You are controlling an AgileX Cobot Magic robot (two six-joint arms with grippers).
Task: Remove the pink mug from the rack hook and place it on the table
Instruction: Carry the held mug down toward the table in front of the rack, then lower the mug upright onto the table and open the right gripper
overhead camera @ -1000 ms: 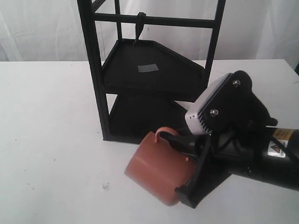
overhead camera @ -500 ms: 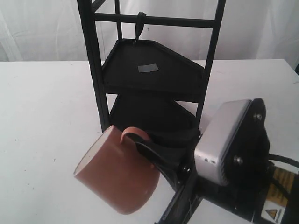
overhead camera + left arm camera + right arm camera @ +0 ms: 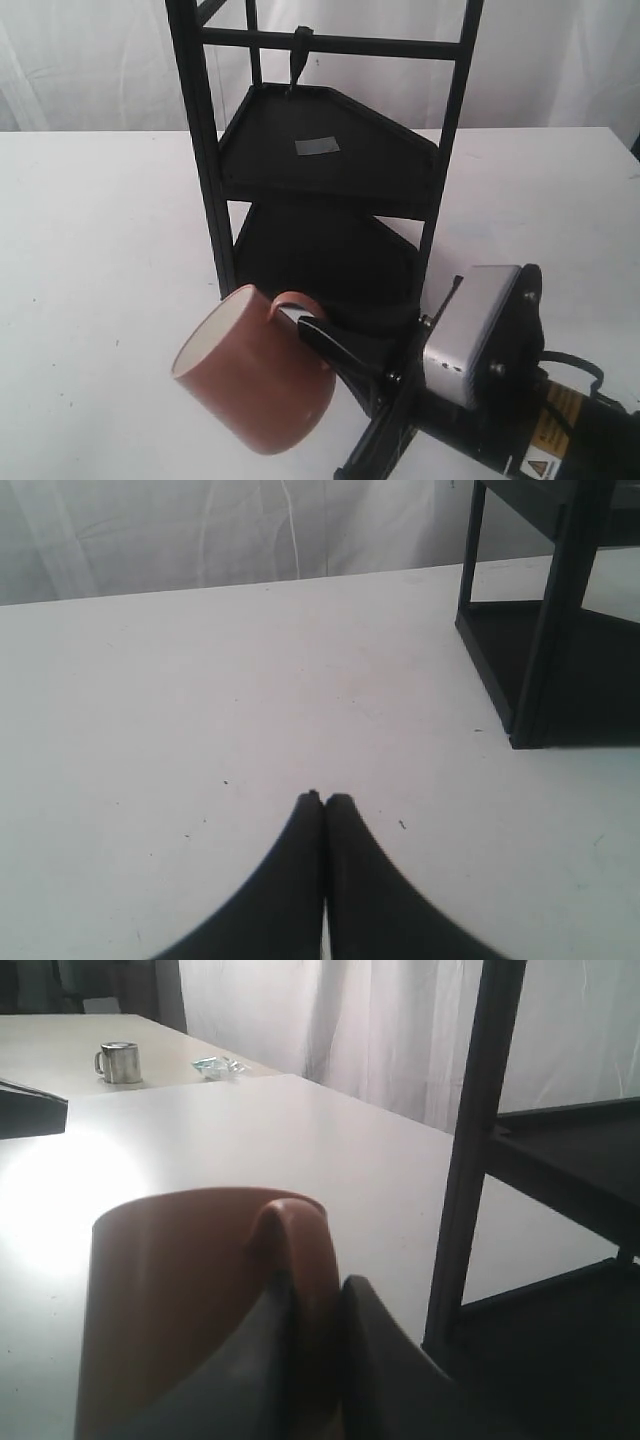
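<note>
Exterior view: the rack (image 3: 205, 150) is cut off at the top of the frame. The right arm runs out of the frame at the bottom and right edges. The pink mug (image 3: 255, 385) hangs tilted in front of the rack's lower tray, with its cream mouth turned up and left. Its base is hidden. Its lowest side is clear of the worktop (image 3: 100, 230).

The right end effector (image 3: 305, 325) pinches the mug's loop handle (image 3: 290, 303), and its fingers cover the lower part of the loop. The mug and arm hide part of the lower tray. The rack hook (image 3: 298, 55) hangs bare from the crossbar, well apart from the mug. The upper tray bears a grey tape patch (image 3: 317, 146).

Right wrist view: the mug's body is cut off at the frame edge. A rack post stands just beside the handle. A metal cup (image 3: 120, 1062) and a small crumpled item (image 3: 215, 1064), too small to identify, sit on a far surface.

Left wrist view: the left end effector (image 3: 325, 800) has its fingers pressed together with nothing between them. It is over bare worktop, and the rack's foot is near.

Obstacles: the rack's front-left post stands just behind the mug's rim.

Open room: the worktop left of the mug and rack is bare except for a few dark specks. Its far edge meets the white curtain (image 3: 90, 60).
</note>
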